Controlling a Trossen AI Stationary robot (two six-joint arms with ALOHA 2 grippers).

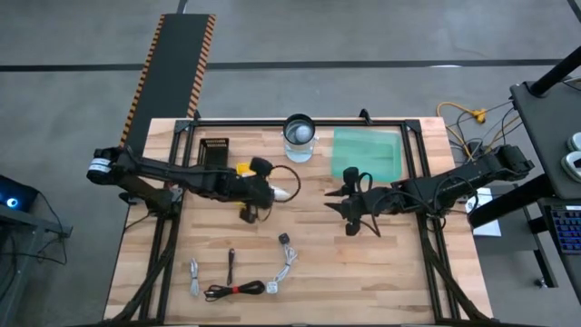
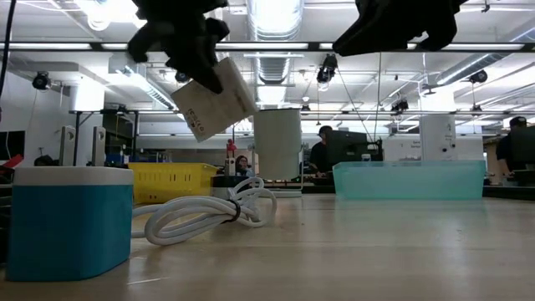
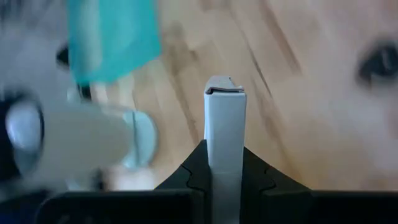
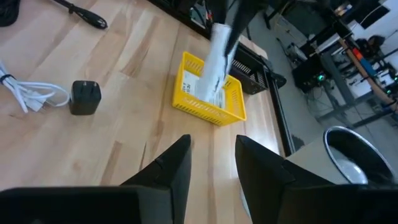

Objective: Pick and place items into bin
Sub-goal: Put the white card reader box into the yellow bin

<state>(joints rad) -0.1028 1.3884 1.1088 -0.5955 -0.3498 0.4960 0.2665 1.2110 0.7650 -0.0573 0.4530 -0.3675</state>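
Progress looks partial — one item is in the air and several lie loose on the table. The left gripper is clamped on a white card, which hangs tilted above the wood in the low view; the left wrist view shows the card edge-on, pinched between the two dark fingers. From the right wrist view the card sits just over a small yellow bin, which already seems to hold at least one white card, so this one looks close to release.

The right gripper hovers near the table's middle, beside the teal tray, jaws apart and empty.

Left to do, as far as can be judged: a white cable with a small black plug, a grey cable, a small black stick and a black cable coil with red tie all lie near the front edge, well apart from the bin. A cup stands at the back edge — apparently not part of the job.
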